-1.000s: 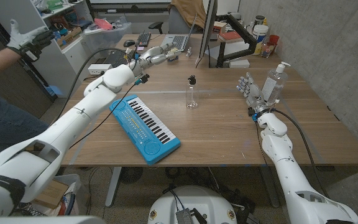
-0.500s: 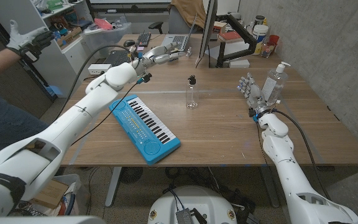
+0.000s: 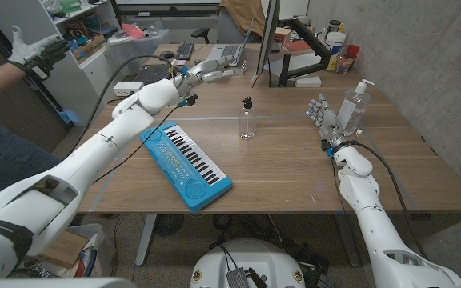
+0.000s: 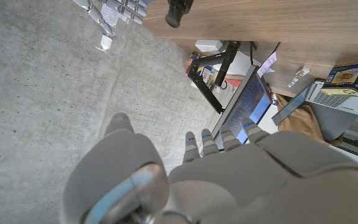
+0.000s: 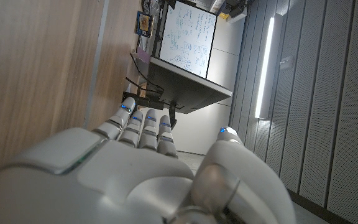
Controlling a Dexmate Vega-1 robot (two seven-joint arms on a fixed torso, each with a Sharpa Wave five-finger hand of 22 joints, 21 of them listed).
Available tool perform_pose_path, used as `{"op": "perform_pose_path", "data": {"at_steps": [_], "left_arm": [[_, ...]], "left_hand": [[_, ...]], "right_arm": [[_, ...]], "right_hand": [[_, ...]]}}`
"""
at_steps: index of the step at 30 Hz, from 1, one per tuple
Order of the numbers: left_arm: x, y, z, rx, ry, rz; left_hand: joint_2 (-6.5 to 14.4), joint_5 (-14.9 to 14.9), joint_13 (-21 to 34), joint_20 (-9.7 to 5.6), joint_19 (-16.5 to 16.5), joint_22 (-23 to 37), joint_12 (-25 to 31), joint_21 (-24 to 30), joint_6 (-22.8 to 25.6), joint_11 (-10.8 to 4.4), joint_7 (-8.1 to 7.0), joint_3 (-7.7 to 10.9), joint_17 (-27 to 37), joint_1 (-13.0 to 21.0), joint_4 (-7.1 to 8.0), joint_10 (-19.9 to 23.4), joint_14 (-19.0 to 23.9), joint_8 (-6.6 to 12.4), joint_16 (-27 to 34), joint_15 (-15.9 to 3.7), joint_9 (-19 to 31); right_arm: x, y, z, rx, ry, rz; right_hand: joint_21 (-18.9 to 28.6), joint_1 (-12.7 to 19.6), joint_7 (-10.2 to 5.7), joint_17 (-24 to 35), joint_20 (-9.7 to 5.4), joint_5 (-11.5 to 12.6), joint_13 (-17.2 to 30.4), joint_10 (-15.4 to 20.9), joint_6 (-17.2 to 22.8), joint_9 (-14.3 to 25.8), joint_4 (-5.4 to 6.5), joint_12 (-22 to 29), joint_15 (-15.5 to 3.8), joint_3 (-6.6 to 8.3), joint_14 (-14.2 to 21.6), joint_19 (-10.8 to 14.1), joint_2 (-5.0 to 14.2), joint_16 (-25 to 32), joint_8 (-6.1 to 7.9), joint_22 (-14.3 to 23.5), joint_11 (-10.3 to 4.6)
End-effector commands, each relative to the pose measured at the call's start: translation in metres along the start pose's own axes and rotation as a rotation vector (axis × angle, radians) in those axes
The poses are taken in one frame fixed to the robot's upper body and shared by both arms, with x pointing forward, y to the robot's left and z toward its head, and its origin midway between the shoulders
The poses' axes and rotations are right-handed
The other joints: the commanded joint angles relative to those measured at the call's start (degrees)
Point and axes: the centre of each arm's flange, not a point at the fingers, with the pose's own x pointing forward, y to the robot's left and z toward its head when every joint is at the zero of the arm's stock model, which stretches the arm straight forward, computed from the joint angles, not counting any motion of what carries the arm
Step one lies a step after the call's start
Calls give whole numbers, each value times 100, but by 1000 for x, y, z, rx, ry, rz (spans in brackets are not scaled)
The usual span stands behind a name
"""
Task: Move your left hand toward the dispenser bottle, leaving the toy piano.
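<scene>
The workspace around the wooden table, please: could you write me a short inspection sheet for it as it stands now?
Surface: wooden table, bare at the front centre.
Job's things: blue toy piano lying diagonally; small clear dispenser bottle upright mid-table.
Clutter: pump bottle by the right hand; monitor, laptop, containers at the back.
Hands: left hand raised over the far edge, empty; right hand upright, fingers apart, empty.
Cables: black cable along the right arm.
Surroundings: person's gloved hand, shelves, concrete wall.

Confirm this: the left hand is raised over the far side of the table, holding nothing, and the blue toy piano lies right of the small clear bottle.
Wrong on one count. In the head view the piano lies left of the small bottle, not right. The rest stands: the left hand is raised over the table's far side, holding nothing.
</scene>
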Motion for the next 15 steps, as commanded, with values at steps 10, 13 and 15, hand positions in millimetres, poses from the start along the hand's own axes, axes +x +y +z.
{"op": "perform_pose_path", "data": {"at_steps": [10, 13, 15], "left_arm": [[10, -4, 12, 90, -14, -23], [11, -3, 14, 107, -15, -26], [12, -3, 16, 125, -16, -29]], "left_hand": [[40, -23, 33, 48, 11, 20, 27, 19, 248, -114, -202, -23, 24, 118, -36, 69, 66, 95, 40, -61, 23], [44, -28, 33, 49, 12, 20, 29, 19, 194, -116, -123, -32, 27, 131, -39, 76, 68, 62, 40, -56, 23], [44, -31, 33, 55, 13, 20, 32, 19, 181, -138, -81, -37, 28, 133, -39, 88, 80, 53, 44, -53, 23]], "right_arm": [[-1, -2, 0, 1, 2, 3], [-1, -1, 0, 1, 1, 4], [-1, -1, 0, 1, 2, 4]], "right_hand": [[-24, 24, -26, 8, 8, 11, 16, 25, 52, 33, -10, -17, 0, 2, 46, 46, 53, -6, -27, 24, 35], [-30, 23, -25, 8, 11, 11, 16, 26, 52, 33, -11, -17, 5, 1, 49, 48, 53, -5, -27, 24, 35], [-35, 22, -26, 8, 12, 11, 16, 28, 56, 33, -12, -17, 2, 0, 51, 49, 54, -5, -26, 24, 35]]}}
